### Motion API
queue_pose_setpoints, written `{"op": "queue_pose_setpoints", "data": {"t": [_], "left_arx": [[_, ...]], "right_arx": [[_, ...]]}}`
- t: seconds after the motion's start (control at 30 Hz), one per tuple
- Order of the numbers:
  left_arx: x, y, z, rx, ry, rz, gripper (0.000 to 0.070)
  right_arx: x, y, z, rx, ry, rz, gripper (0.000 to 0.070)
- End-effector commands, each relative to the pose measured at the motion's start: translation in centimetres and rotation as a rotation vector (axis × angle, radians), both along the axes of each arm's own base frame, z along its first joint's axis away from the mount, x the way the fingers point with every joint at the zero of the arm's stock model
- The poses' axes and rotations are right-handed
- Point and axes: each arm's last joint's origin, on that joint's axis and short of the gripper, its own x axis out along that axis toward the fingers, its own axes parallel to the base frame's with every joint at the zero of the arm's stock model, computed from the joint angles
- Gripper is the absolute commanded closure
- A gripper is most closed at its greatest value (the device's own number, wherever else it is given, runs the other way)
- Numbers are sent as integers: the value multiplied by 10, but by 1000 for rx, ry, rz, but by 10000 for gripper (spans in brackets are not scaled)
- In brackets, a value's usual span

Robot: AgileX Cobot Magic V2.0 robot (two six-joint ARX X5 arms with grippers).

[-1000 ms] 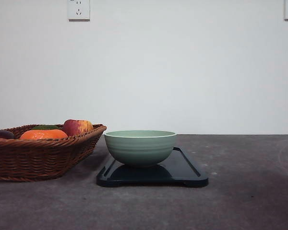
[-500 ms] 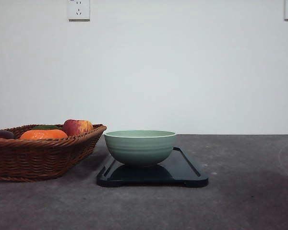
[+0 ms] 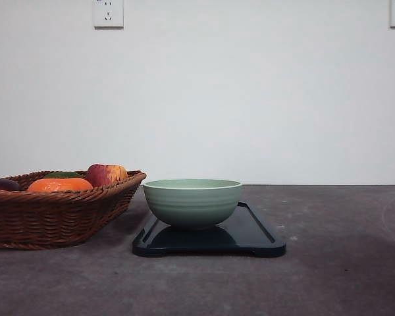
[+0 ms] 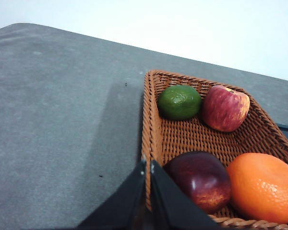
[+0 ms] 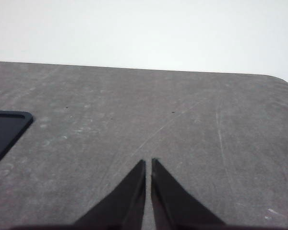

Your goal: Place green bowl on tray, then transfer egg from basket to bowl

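The pale green bowl (image 3: 192, 203) stands upright on the dark tray (image 3: 257, 237) at the middle of the table. To its left sits the brown wicker basket (image 3: 52, 217), holding fruit. No egg shows among the fruit; it is hidden or out of view. My left gripper (image 4: 148, 163) is shut with nothing in it, its tips just above the basket's near rim (image 4: 152, 124). My right gripper (image 5: 148, 162) is shut and empty over bare grey table, with a corner of the tray (image 5: 5, 129) off to one side.
The basket holds a red-yellow apple (image 4: 224, 108), a green round fruit (image 4: 179, 101), a dark red-purple fruit (image 4: 201, 179) and an orange (image 4: 264, 187). A white wall with two sockets (image 3: 108, 13) backs the grey table (image 3: 336, 276).
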Motion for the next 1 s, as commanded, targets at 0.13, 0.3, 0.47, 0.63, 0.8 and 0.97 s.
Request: {"op": "queue_pose_setpoints", "data": {"t": [0.13, 0.3, 0.47, 0.63, 0.8, 0.97], "left_arx": [[1, 0, -7, -4, 24, 3, 700], [1, 0, -7, -4, 24, 3, 700], [1, 0, -7, -4, 24, 3, 700], [1, 0, -7, -4, 24, 3, 700], [1, 0, -7, -4, 24, 3, 700], [1, 0, -7, -4, 24, 3, 700]], "right_arx": [[0, 0, 0, 9, -7, -2, 688], [0, 0, 0, 9, -7, -2, 688], [0, 0, 0, 9, -7, -2, 688], [0, 0, 0, 9, -7, -2, 688], [0, 0, 0, 9, -7, -2, 688], [0, 0, 0, 9, -7, -2, 688]]}}
